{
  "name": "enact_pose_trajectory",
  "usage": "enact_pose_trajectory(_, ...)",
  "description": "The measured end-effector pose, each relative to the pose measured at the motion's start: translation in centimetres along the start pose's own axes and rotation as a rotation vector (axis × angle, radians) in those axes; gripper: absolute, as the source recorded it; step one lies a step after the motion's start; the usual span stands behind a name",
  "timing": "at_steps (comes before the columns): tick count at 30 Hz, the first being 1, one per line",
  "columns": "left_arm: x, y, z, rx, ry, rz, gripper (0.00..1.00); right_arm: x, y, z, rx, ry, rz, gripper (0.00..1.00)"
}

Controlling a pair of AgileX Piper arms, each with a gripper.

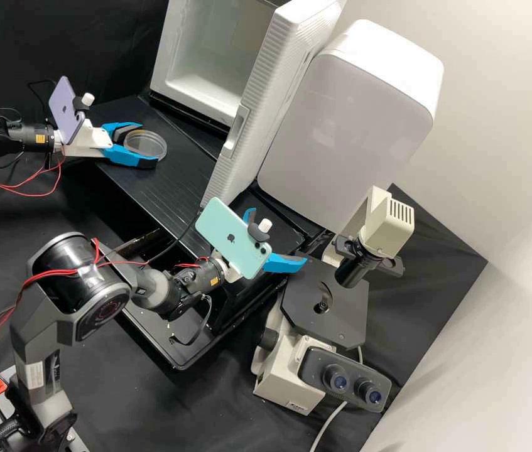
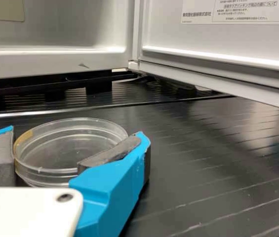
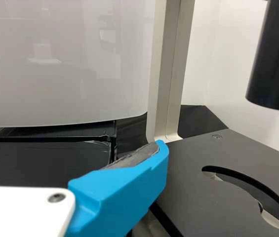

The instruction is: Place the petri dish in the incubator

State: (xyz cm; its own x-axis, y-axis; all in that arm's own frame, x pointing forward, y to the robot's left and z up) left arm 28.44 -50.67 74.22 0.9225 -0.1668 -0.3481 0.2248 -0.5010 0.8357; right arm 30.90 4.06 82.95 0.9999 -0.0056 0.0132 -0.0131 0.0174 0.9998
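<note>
A clear, empty petri dish (image 1: 146,145) (image 2: 67,148) lies on the black ribbed platform (image 1: 171,182) in front of the white incubator (image 1: 206,53). The incubator's door (image 1: 266,107) is swung open. My left gripper (image 1: 142,145) (image 2: 70,143) is closed on the dish at platform level, with a blue finger (image 2: 114,173) on either side of the dish's near part. My right gripper (image 1: 287,263) is open and holds nothing. It hangs just above the near edge of the microscope's black stage (image 3: 228,168), and one of its fingers (image 3: 129,182) reaches over that edge.
A large white rounded housing (image 1: 353,119) stands right of the open door. A microscope (image 1: 322,339) with twin eyepieces sits at the front right, its dark condenser (image 3: 275,54) over the stage. Black cloth covers the bench (image 1: 152,402). Red wires (image 1: 2,182) trail near both arms.
</note>
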Motion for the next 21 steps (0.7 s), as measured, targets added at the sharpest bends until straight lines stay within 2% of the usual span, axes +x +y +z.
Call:
enact_pose_trajectory(2, 0.1, 0.5, 0.1, 0.002, 0.007, -0.008, 0.0, 0.0, 0.0, 0.0, 0.0, 0.0, 0.0, 1.0)
enact_pose_trajectory(5, 0.1, 1.8, 0.3, 0.008, 0.012, 0.002, 0.0, 0.0, 0.0, 0.0, 0.0, 0.0, 0.0, 1.0)
enact_pose_trajectory(12, -0.2, 6.0, 1.4, 0.031, -0.026, 0.135, 0.0, 0.0, 0.0, 0.0, 0.0, 0.0, 0.0, 1.0)
enact_pose_trajectory(14, -0.4, 6.7, 1.7, 0.042, -0.041, 0.159, 0.0, 0.0, 0.0, 0.0, 0.0, 0.0, 0.0, 1.0)
enact_pose_trajectory(21, -0.7, 7.3, 2.3, 0.069, -0.069, 0.176, 0.0, 0.0, 0.0, 0.0, 0.0, 0.0, 0.0, 1.0)
